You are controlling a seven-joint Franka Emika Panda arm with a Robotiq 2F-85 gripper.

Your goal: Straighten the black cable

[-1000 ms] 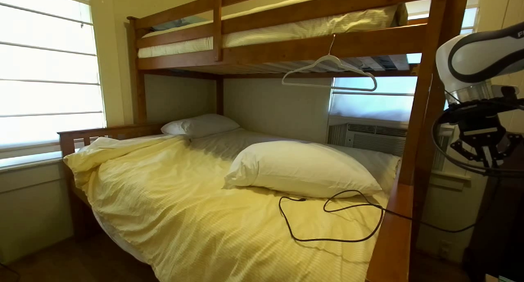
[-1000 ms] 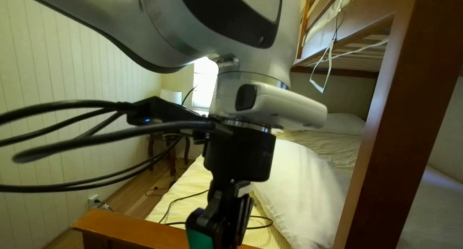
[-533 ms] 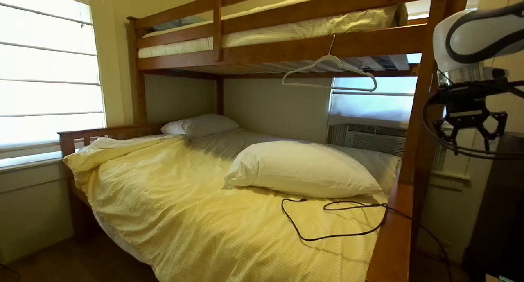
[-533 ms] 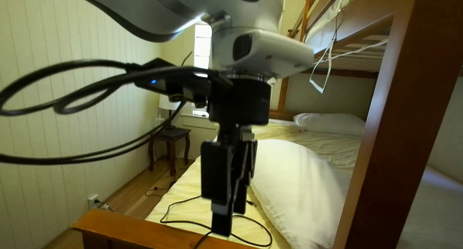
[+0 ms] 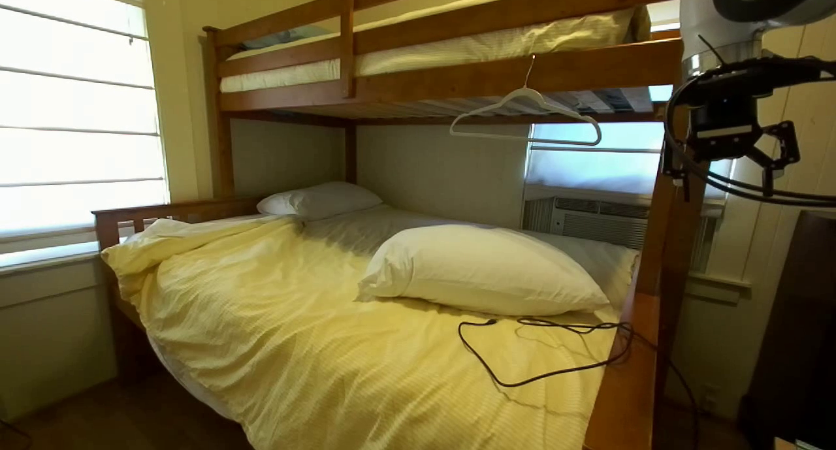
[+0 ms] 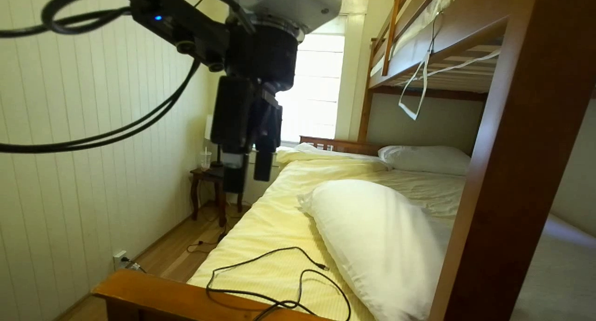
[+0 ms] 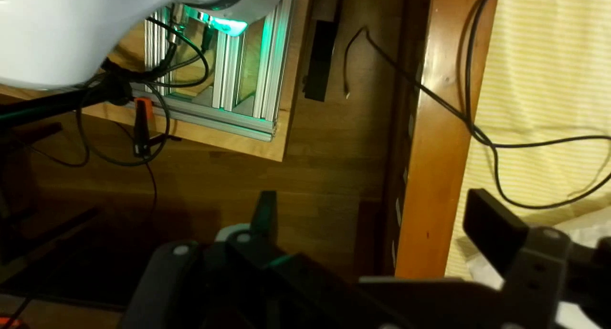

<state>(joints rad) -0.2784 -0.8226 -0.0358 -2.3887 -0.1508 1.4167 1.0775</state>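
Observation:
The black cable (image 5: 506,385) lies in loose loops on the yellow bedding beside the pillow. It crosses itself near the wooden footboard (image 5: 624,388), and its far stretch hangs over that rail toward the floor. A plug end rests by the pillow in an exterior view, where the cable (image 6: 233,291) curves widely. From the wrist view, the cable (image 7: 438,99) drapes across the rail with its other end low over the floor. My gripper (image 6: 248,185) is raised well above the bed end, fingers spread. Nothing is between the fingertips of the gripper (image 7: 370,202); the cable is apart from them.
A white pillow (image 5: 483,273) sits against the cable's loops. The bunk post (image 6: 507,148) rises at the bed's corner, and a hanger (image 5: 522,138) hangs from the upper rail. Thicker robot cables (image 6: 116,130) loop off the wrist. The robot's metal-framed base (image 7: 215,111) stands beyond the footboard.
The gripper has gone from closed to spread and let the cable go. The arm has risen. The cable's free stretch dropped steeply beyond the footboard, and its loops settled flatter and nearer the rail.

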